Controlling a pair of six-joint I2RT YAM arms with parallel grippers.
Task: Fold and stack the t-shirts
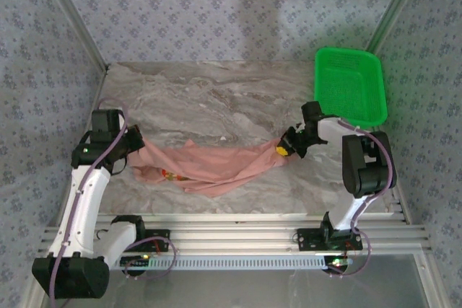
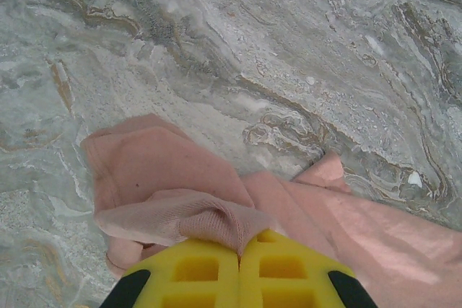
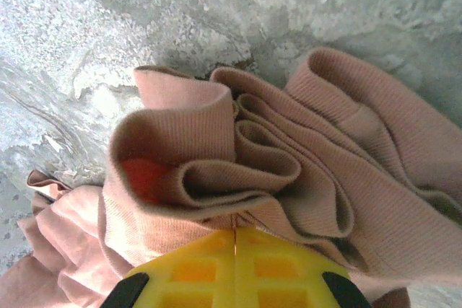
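Basket [image 1: 349, 84]: stands at the 1 o'clock corner of the table [image 1: 216, 99], with its mesh floor visible throughout.

Shirt [image 1: 216, 164]: lies bunched in a band across the table's near half, spanning both grippers and sagging toward 6 o'clock at mid-span.

Left gripper [image 1: 137, 151]: at the shirt's 9 o'clock end, jaws fully closed on a fold of cloth [image 2: 209, 218].

Right gripper [image 1: 283, 149]: at the shirt's 3 o'clock end, jaws fully closed on gathered ribbed folds [image 3: 289, 149].

Bright even light, soft shadow on the back wall [image 1: 254, 5], pale glare on the table [image 3: 94, 55], wrist views crisp
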